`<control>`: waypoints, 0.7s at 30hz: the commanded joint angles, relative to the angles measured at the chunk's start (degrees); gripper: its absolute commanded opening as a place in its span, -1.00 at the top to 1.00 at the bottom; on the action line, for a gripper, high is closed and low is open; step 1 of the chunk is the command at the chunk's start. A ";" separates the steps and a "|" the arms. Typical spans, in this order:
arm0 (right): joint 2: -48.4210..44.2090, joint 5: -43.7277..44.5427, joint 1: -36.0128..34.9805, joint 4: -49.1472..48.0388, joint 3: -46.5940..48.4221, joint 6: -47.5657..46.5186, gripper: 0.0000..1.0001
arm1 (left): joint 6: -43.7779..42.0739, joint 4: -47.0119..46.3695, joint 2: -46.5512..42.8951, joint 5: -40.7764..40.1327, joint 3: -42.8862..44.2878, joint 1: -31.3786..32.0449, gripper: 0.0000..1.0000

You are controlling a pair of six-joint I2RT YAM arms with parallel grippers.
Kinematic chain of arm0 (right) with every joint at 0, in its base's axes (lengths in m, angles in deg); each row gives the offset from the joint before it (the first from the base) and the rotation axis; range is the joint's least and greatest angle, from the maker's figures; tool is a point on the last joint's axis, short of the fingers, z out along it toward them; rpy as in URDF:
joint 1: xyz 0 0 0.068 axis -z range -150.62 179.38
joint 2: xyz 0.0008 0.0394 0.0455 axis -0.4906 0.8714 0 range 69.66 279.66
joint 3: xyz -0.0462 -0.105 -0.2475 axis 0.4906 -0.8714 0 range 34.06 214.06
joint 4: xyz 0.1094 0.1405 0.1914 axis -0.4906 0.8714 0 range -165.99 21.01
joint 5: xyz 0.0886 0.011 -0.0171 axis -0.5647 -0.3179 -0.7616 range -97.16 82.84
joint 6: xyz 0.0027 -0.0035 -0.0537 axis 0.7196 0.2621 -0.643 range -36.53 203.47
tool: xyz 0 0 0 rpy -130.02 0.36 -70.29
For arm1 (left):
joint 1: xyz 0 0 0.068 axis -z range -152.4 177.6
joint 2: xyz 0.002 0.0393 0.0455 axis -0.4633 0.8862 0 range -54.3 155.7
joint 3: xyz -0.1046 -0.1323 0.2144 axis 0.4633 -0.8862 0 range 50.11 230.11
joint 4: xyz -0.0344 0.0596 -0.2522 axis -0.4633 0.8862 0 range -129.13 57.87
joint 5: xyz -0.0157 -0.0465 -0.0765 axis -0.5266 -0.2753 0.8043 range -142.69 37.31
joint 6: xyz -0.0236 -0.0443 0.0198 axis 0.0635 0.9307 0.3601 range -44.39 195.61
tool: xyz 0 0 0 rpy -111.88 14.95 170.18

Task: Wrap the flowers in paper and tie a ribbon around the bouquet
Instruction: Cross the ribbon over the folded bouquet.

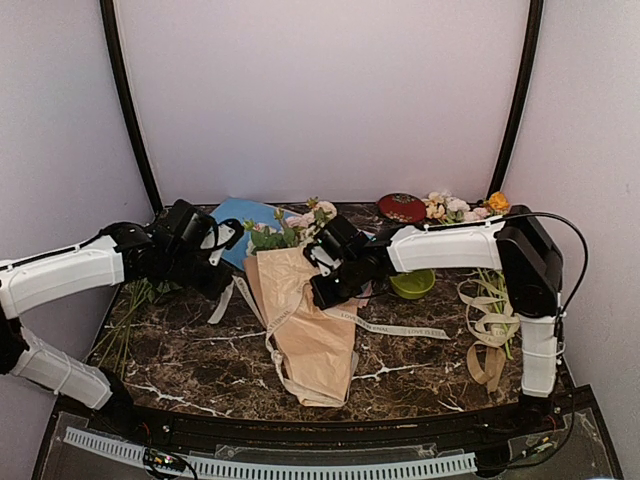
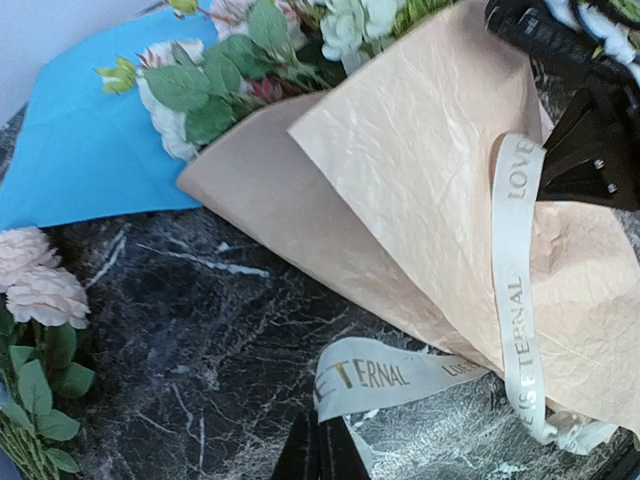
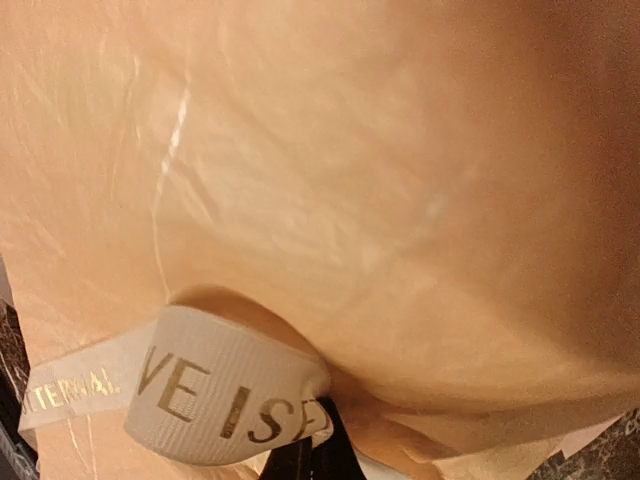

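The cone-shaped bouquet [image 1: 305, 320] of pink-cream flowers [image 2: 350, 25] in creased tan paper [image 2: 420, 180] lies on the dark marble surface [image 1: 190, 350]. The left pincer [image 2: 320, 445] and right pincer [image 3: 305, 455] each pinch the cream lettered ribbon [image 2: 520, 300] (jaws pressed together).

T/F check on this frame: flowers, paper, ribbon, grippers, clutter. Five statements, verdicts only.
1. The flowers sit inside the cone of paper. True.
2. The ribbon is knotted in a bow. False: it drapes loose over the paper.
3. The left gripper and the right gripper are each shut on the ribbon. True.
4. The blue sheet lies on top of the paper. False: it lies beneath the flowers.
5. The green bowl is left of the paper. False: right.
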State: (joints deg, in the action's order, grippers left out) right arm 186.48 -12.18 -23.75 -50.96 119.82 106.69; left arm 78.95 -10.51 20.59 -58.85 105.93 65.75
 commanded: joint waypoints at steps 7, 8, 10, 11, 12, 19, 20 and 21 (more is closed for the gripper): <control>9.20 -4.80 -1.06 1.67 11.24 -0.21 1.00 | -6.99 -13.09 -25.51 4.53 -9.17 0.59 1.00; 10.10 -5.31 -1.10 1.70 12.42 -0.14 1.00 | -7.86 -13.49 -27.06 5.91 -9.55 0.69 1.00; 11.52 -6.05 -1.11 2.01 14.38 0.02 1.00 | -8.63 -13.77 -29.29 9.10 -10.14 0.83 1.00; 11.85 -6.29 -1.11 2.06 15.03 0.13 1.00 | -8.64 -13.81 -29.88 11.10 -10.43 0.95 1.00; 12.14 -6.44 -1.11 1.87 15.39 0.28 1.00 | -8.46 -14.04 -30.31 12.21 -10.75 0.96 1.00; 10.14 -7.79 -1.47 1.33 13.88 -1.22 1.00 | -3.79 -15.18 -20.54 9.57 -12.20 1.00 1.00; 9.09 -7.70 -1.67 0.95 12.93 -1.71 1.00 | -2.58 -15.78 -18.01 9.07 -12.00 0.97 1.00; 7.92 -7.60 -1.98 0.38 11.74 -2.18 1.00 | -1.92 -16.62 -15.43 9.68 -11.61 0.96 1.00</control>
State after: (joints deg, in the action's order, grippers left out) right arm 198.02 -18.89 -24.53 -49.23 134.07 106.21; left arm 73.57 -24.69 -2.49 -48.83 94.93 66.63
